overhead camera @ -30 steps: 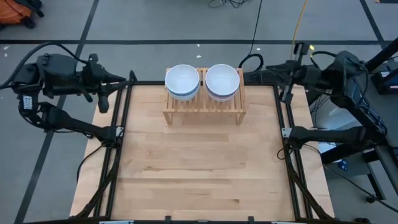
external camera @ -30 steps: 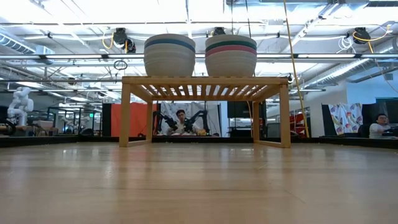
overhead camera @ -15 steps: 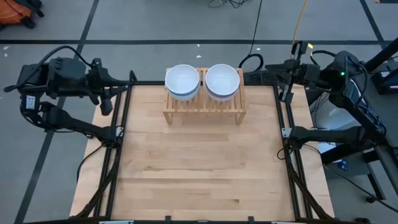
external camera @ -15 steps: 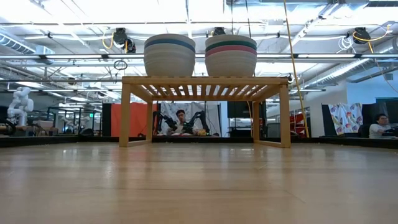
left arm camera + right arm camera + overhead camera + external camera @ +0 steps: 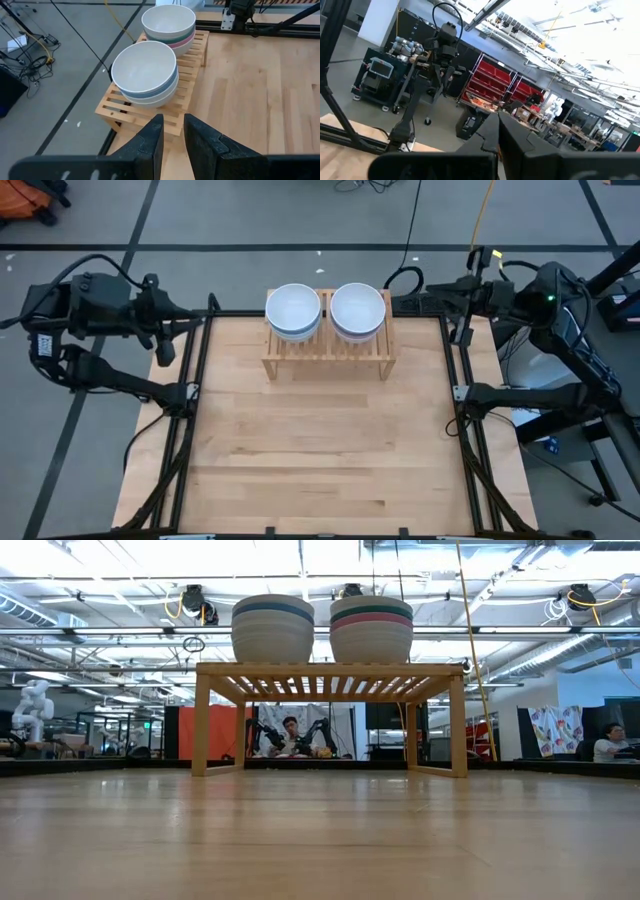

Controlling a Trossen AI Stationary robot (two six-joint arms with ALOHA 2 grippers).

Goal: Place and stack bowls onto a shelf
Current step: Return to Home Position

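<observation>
The light-wood shelf stands on its legs at the middle of the table's far edge. Two stacks of bowls rest on its slatted top. The left stack has a white bowl on top and a blue one lower down. The right stack is white on top, with green and pink bands below. My left gripper hovers off the table's far left corner, pointing at the shelf, with a narrow gap between its fingers. My right gripper waits shut off the far right corner.
The wooden tabletop spreads bare in front of the shelf. Black frame rails run along its left and right edges. Cables lie on the floor behind the shelf. A person sits at another robot station far behind.
My left arm has sunk slightly. The bowls and the shelf have stayed where they were.
</observation>
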